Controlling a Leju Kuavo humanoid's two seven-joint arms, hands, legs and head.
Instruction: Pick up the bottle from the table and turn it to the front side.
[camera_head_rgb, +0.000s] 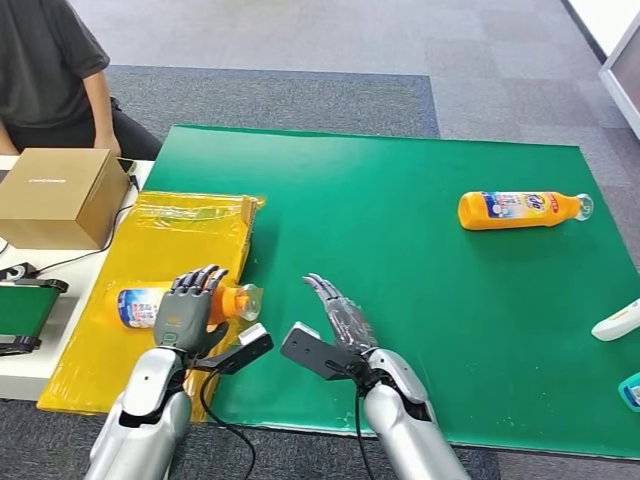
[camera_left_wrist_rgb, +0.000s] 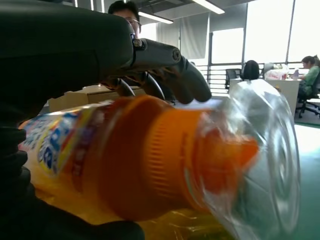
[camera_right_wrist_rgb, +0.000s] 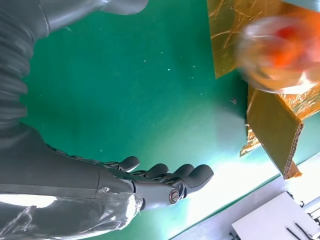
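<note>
Head view had the orange bottle (camera_head_rgb: 181, 303) lying on its side on the yellow foil-wrapped board (camera_head_rgb: 151, 250) at the left of the counter (camera_head_rgb: 392, 300), clear cap pointing towards the green mat. The left hand (camera_head_rgb: 185, 310) was draped over the bottle's middle, fingers (camera_head_rgb: 198, 281) curled across the top of it and the thumb low on the near side. Whether that was a firm grip or just contact, I couldn't tell. Left wrist view put the cap and orange neck right up against the lens, dark fingers arched over the body.

The right hand (camera_head_rgb: 340, 315) hovered flat over the mat, fingers straight and close together, holding nothing. A second orange bottle (camera_head_rgb: 521, 209) lay well apart at the far right of the mat. A cardboard box (camera_head_rgb: 60, 195) sat beside the foil board, with a seated person (camera_head_rgb: 53, 70) behind it.

The risk, as I judged it: a round, smooth bottle on slick foil could roll or squirt out if the fingers closed off-centre, and a loose hold could let it twist during the turn. The label was blurred close up, and its far end was hidden behind the hand, so which side faced up was hard to make out.
</note>
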